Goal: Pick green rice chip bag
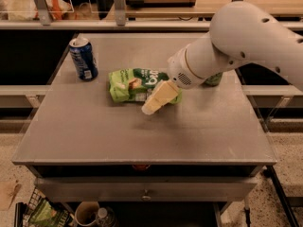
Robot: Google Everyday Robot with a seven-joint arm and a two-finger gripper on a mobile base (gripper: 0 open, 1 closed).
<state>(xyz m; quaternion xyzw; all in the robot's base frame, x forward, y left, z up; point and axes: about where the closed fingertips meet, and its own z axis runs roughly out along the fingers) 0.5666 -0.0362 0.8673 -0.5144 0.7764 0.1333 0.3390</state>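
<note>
The green rice chip bag is seen lying flat right of the blue soda can. The tool is poised over the end of the bag farthest from that can; its state cannot be told. The bag is judged light, crinkly and slippery, and is best pinched across its puffed middle.

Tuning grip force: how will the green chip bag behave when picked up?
Probably floppy: the chip bag looks crinkled and puffy, so it should give under pressure. Likely light for its size; the glossy foil may slip. Lying flat, it shouldn't roll. The end effector is at its front edge.
</note>
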